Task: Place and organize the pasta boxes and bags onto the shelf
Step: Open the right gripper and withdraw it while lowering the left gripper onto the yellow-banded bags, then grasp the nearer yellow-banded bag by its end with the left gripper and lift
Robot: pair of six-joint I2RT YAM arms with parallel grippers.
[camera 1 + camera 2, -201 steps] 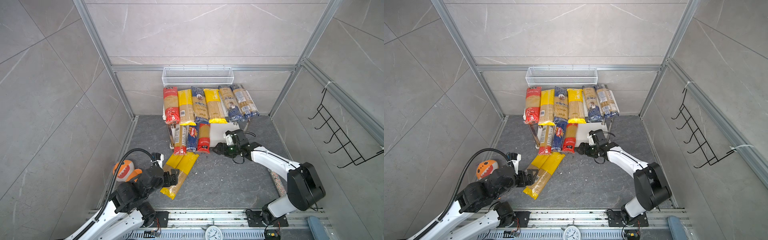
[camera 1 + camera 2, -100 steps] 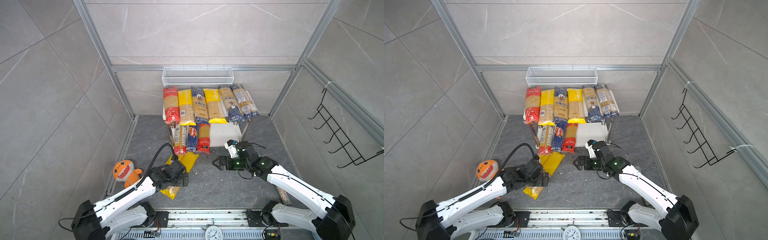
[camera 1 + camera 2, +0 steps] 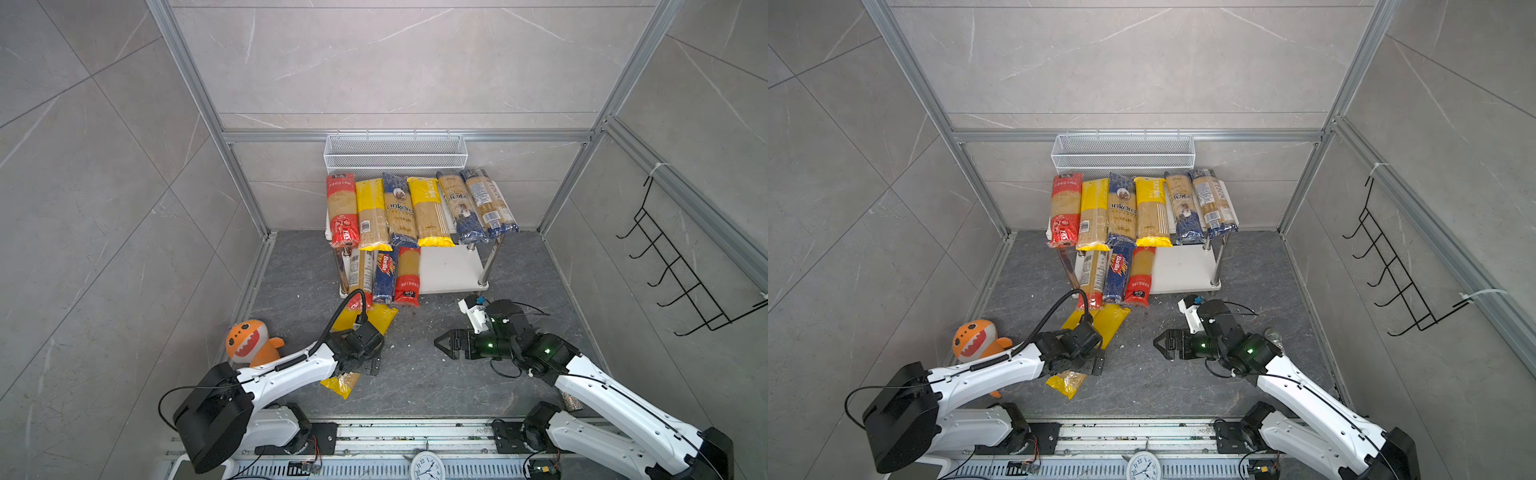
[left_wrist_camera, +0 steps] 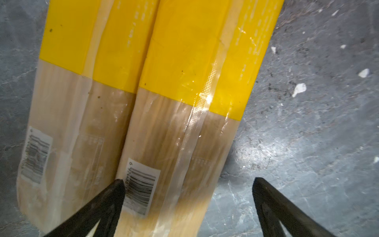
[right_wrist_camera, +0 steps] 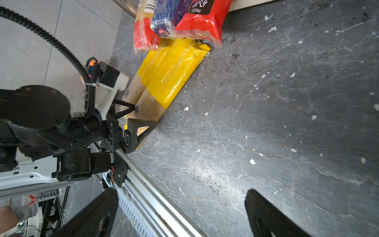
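So, reading across from the left: the orange plush toy [image 3: 251,343] sat by the wall, no part of your job. Beside it your left gripper [image 4: 188,181] was spread wide over the two yellow packets [image 3: 384,322], which lay side by side on the floor [image 3: 415,374]. One finger [image 4: 106,197] was at the seam between them and the other over bare floor, so the jaws bracketed the packet nearer the middle without closing on it. Whether they touched the film I could not tell. Those two looked like all you had left to shelve. Behind them the shelf [image 3: 451,270] carried the rest: six packets [image 3: 419,208] in a row across the top board, and three packets [image 3: 384,274] on the lower board, crowded to its left and poking past the front edge. By my count that made nine of eleven placed, though the lower row seemed to want straightening. The right half of that lower board was bare — the natural home, I'd judge, for the last pair. Further right, your right gripper [image 3: 440,344] hung wide and empty above the floor, pointing toward the left arm.
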